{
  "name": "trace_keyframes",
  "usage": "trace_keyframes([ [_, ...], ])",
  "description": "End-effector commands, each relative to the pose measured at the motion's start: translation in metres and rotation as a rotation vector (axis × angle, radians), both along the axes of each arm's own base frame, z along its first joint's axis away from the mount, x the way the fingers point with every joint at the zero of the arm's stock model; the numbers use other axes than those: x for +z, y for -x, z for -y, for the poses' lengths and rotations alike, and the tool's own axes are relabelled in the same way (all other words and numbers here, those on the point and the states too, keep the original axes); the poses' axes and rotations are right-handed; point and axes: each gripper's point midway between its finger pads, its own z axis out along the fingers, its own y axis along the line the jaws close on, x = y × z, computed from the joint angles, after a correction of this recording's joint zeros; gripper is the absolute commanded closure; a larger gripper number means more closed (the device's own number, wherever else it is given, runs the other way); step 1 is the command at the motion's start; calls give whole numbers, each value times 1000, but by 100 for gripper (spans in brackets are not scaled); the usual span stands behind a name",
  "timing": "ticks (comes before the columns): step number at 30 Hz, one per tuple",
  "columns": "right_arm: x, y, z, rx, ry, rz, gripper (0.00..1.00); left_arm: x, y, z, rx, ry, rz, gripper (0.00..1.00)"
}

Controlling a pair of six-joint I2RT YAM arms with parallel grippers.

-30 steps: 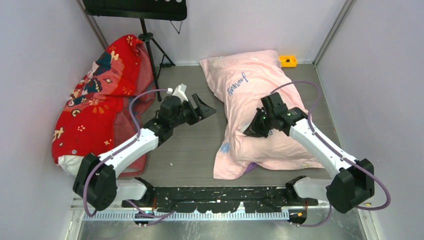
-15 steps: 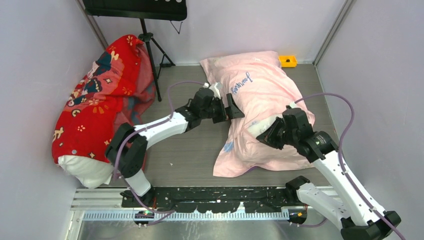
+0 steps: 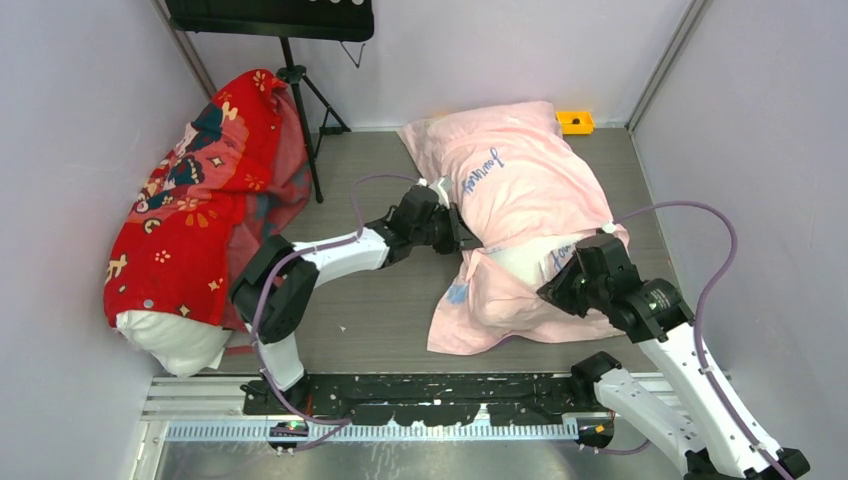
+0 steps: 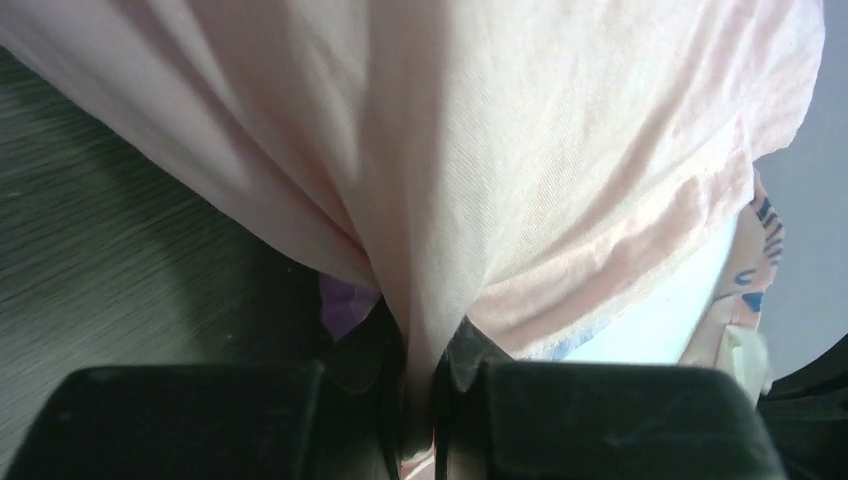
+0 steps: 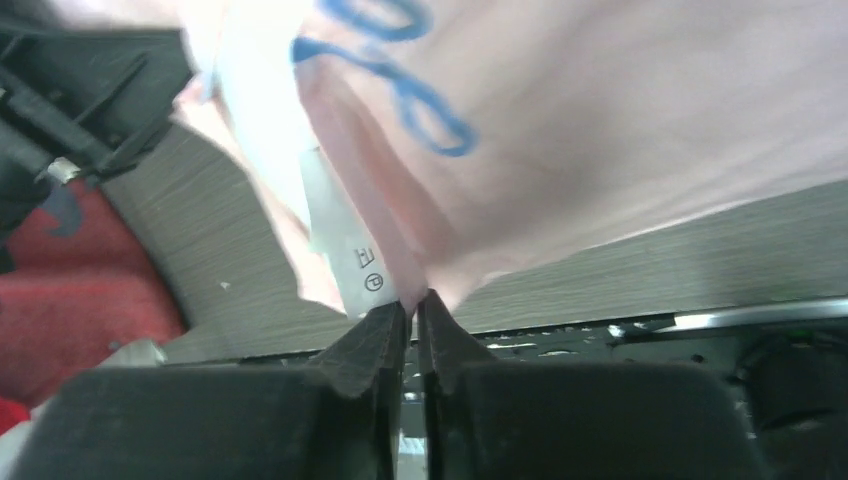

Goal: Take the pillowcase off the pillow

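The pillowcase (image 3: pixel 520 180) lies on the far right half of the desk (image 3: pixel 380 290), pale pink, with the pillow (image 3: pixel 515 262) showing as a white band where the fabric opens near the middle. It carries blue cursive lettering (image 3: pixel 482 170), but I cannot read the word with certainty from above. In the right wrist view more blue letters (image 5: pixel 400 80) are too close to read, and a small white care tag (image 5: pixel 355 270) shows printed symbols, one a circled letter. The left gripper (image 3: pixel 462 232) is at the left edge of the pillowcase, and its jaws are pressed together on a fold of the pink fabric. The right gripper (image 3: pixel 560 290) is at the near right side, jaws almost closed on the hem just beside the tag. A red patterned pillow (image 3: pixel 190 200) leans in the left corner, well apart, with a black tripod (image 3: pixel 300 110) beside it and a small yellow object (image 3: pixel 576 122) at the far wall.
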Motion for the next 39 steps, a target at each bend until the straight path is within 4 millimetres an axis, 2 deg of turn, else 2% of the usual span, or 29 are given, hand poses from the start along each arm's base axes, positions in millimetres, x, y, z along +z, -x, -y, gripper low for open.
trace_keyframes([
  [1, -9, 17, 35, -79, 136, -33, 57, 28, -6, -26, 60, -17, 134, 96],
  [2, -8, 18, 36, -82, 140, -30, 33, 30, -1, -30, 49, -18, 139, 98],
  [3, -7, 18, 38, -89, 144, -23, 21, 34, 5, -33, 40, -9, 144, 99],
  [5, -4, 18, 45, -122, 161, -8, 11, 35, 18, -42, 36, -4, 141, 100],
  [7, -4, 18, 50, -147, 171, 3, 7, 35, 31, -56, 64, -5, 150, 100],
  [8, -4, 18, 51, -157, 168, 8, 7, 25, 41, -65, 81, -16, 143, 100],
  [9, -5, 19, 51, -161, 165, 4, 6, 24, 48, -72, 109, -18, 156, 100],
  [11, -11, 19, 47, -151, 151, -9, 6, 23, 69, -77, 123, -14, 173, 100],
  [14, -22, 16, 34, -110, 111, -31, 6, 20, 99, -82, 132, -16, 188, 100],
  [17, -22, 0, 11, -54, 28, 10, 6, 17, 126, -83, 136, -10, 201, 100],
  [20, -23, -26, -7, -24, -8, 45, 6, 12, 139, -81, 131, -15, 200, 100],
  [23, -20, -60, -28, 25, -10, 62, 7, 2, 141, -72, 105, -30, 193, 100],
  [26, -6, -106, -37, 52, 24, 100, 8, -2, 128, -63, 122, -12, 229, 100],
  [30, 30, -174, -30, 48, -47, 190, 14, 19, 103, -48, 95, -42, 316, 100],
  [31, 43, -183, -28, 57, -54, 224, 14, 26, 98, -48, 92, -75, 345, 96],
  [32, 65, -192, -26, 62, -45, 279, 14, 33, 93, -50, 96, -110, 364, 89],
  [33, 78, -193, -21, 66, -13, 298, 14, 42, 90, -53, 103, -139, 383, 81],
  [35, 90, -182, -7, 62, 72, 291, 11, 62, 88, -63, 105, -175, 432, 64],
  [37, 93, -164, 6, 56, 131, 263, 9, 77, 89, -75, 109, -222, 455, 45],
  [39, 91, -141, 22, 24, 188, 232, 8, 85, 91, -86, 101, -275, 462, 34],
])
